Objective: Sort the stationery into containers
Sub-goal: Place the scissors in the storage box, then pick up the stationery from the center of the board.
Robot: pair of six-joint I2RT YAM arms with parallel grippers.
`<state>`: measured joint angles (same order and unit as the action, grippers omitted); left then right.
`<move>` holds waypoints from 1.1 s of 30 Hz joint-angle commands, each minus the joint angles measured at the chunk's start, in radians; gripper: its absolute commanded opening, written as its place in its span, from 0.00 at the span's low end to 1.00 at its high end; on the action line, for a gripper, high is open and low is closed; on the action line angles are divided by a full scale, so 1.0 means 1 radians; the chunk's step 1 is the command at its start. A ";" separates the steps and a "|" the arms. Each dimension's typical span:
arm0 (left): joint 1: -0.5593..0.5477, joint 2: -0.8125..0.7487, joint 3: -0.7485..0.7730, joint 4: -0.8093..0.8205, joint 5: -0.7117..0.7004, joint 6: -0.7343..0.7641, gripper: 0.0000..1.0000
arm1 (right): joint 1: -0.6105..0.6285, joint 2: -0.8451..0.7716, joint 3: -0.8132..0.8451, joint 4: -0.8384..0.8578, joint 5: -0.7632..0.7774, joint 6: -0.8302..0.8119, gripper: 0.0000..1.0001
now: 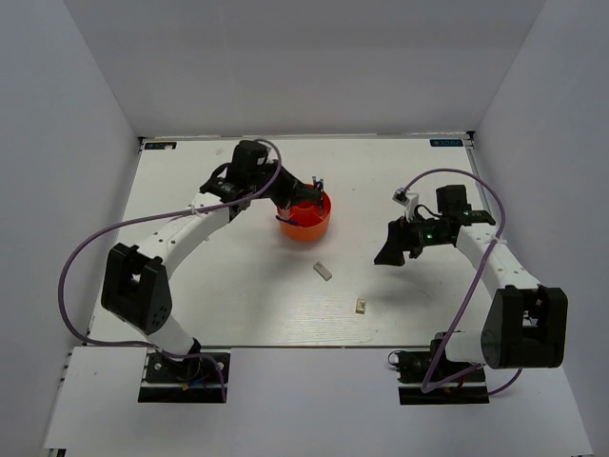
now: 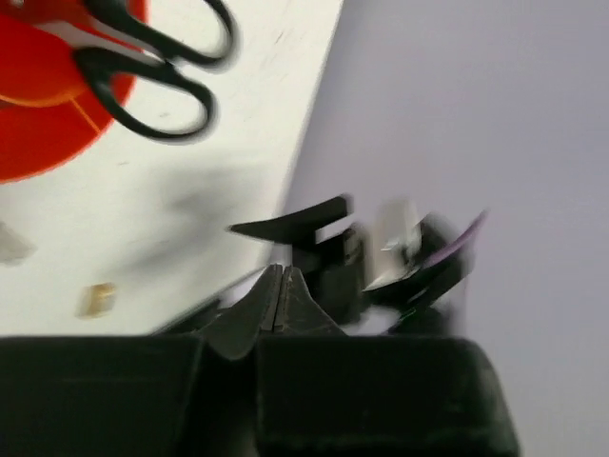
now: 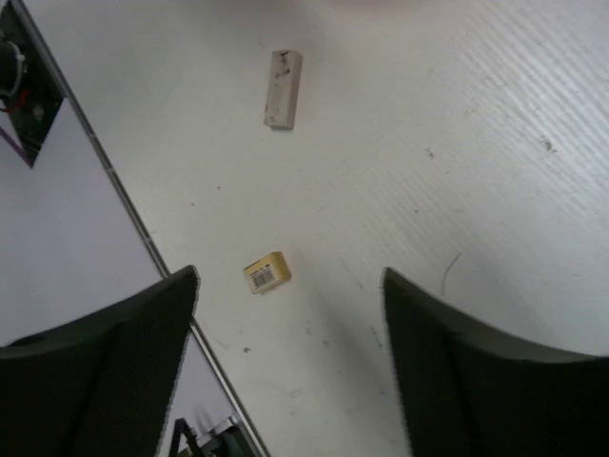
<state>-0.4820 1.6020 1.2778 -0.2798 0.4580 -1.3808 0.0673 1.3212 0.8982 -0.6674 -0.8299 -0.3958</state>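
two pieces lie loose near mid-table: whitish rectangular eraser block [image 3: 284, 89], tiny beige cube [image 3: 266, 274]. black-handled silver scissors [image 2: 152, 67] sit in round orange plastic tub [image 1: 309, 229], to their far left. left gripper [image 2: 281, 300] clenched, empty. right gripper [image 3: 290, 276] spread wide, aimed at cube; already starting to close, still well above table.

A flat white rectangular tabletop [image 1: 219, 295] w/ faint scuffs and fine grooves is seen. A round, low orange plastic tub [image 1: 306, 229] is set on it a little behind ctr, and a whitish rectangular eraser block [image 1: 324, 271] is laid flat toward the near edge, apart from the tub. A tiny beige cube [image 1: 362, 306] w/ a barcode label is placed still nearer the edge and to the R of the block, the two not touching.
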 commanded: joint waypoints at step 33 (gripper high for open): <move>-0.466 0.217 -0.005 -0.424 -0.711 0.385 0.64 | 0.040 -0.019 -0.065 0.000 0.120 -0.034 0.13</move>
<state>-0.9188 1.7966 1.2335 -0.7471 -0.1539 -0.9302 0.1123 1.3251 0.8455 -0.6781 -0.7025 -0.4267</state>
